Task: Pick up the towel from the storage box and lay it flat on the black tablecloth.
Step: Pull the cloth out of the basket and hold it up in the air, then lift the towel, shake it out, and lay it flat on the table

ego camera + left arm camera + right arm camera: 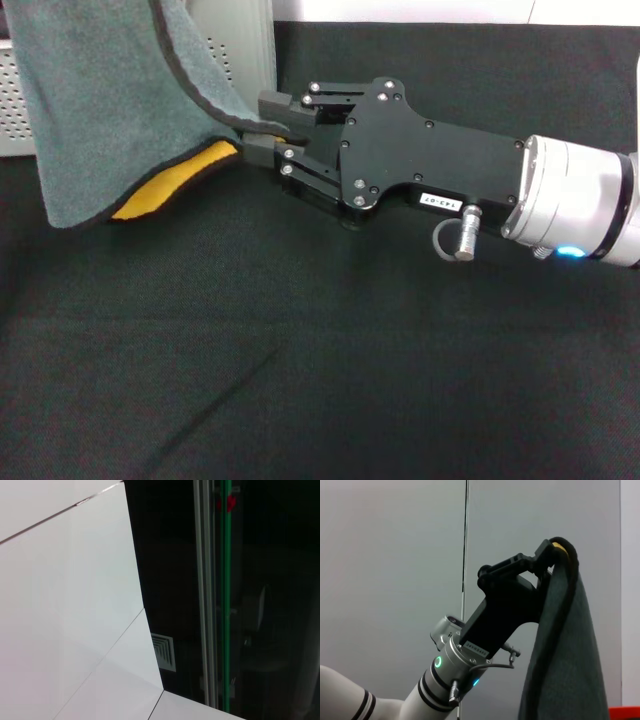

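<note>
The towel (110, 110) hangs down from above at the upper left of the head view, grey side outward, with its yellow-orange side showing in a fold at the lower hem. My right gripper (258, 132) reaches in from the right and is closing on the towel's black-hemmed side edge, just above the black tablecloth (300, 350). In the right wrist view my left gripper (555, 549) is raised high and shut on the towel's (565, 655) top edge, so the cloth drapes straight down. The storage box (245, 50) stands behind the towel, mostly hidden by it.
The black tablecloth covers the whole table in front of and to the right of the box. A white strip of wall or table edge (420, 10) runs along the far side. The left wrist view shows only white panels (65, 605) and a dark window.
</note>
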Tool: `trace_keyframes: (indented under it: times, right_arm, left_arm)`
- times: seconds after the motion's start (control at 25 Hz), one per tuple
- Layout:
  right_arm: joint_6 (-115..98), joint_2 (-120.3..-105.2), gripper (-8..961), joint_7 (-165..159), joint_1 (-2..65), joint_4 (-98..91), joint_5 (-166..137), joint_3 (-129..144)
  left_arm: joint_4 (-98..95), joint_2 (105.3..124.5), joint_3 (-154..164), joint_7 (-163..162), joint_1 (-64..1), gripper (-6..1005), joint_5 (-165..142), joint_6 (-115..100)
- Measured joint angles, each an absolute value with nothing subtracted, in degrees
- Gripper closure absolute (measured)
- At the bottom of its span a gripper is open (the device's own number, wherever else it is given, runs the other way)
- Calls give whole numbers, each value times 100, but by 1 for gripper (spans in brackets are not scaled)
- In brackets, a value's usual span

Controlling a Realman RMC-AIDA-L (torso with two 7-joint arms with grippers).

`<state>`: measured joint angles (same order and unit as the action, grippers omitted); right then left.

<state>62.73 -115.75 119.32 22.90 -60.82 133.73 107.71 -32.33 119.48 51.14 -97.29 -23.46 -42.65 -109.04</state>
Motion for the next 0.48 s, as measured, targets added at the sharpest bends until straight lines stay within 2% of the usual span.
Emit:
trace_keyframes:
  times: [0.36,0.48]
  right_arm:
    - [6244,-11570,731,11721,2177,-6081,13346,10600]
    - [6252,-11562,856,11528,2173,-6062,13321,10469]
  left_arm:
    - [-3234,11958,5108,-9729,-2364,981,-4262,-10898]
    - [-3234,11960,5118,-9729,-2374,981,-4272,-10907]
